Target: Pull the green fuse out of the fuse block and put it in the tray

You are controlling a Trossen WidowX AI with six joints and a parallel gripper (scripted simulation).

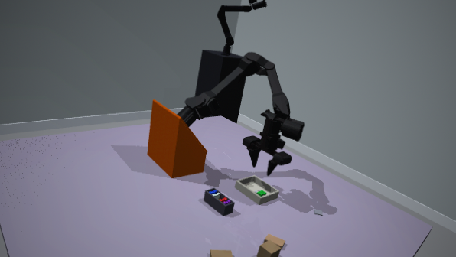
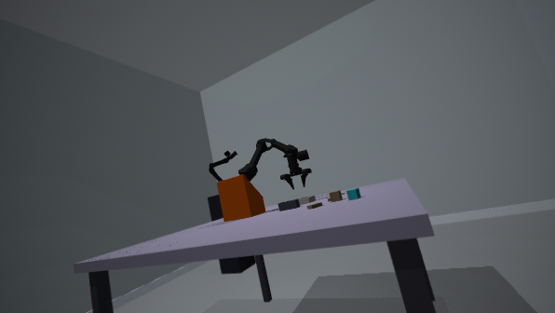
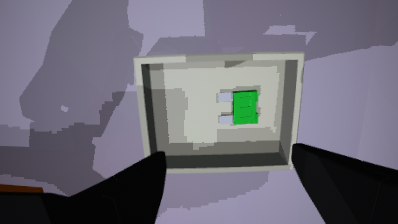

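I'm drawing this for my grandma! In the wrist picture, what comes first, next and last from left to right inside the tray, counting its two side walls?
The tray's left wall → the green fuse's metal prongs → its green body → the tray's right wall

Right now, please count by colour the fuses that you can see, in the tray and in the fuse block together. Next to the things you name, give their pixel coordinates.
Green: 1 (green fuse (image 1: 261,193) (image 3: 245,107), in the tray (image 1: 268,200) (image 3: 218,57))
Blue: 1
White: 1
Red: 1
Purple: 1 (these four in the fuse block (image 1: 219,206) (image 2: 289,205))
Total: 5 fuses
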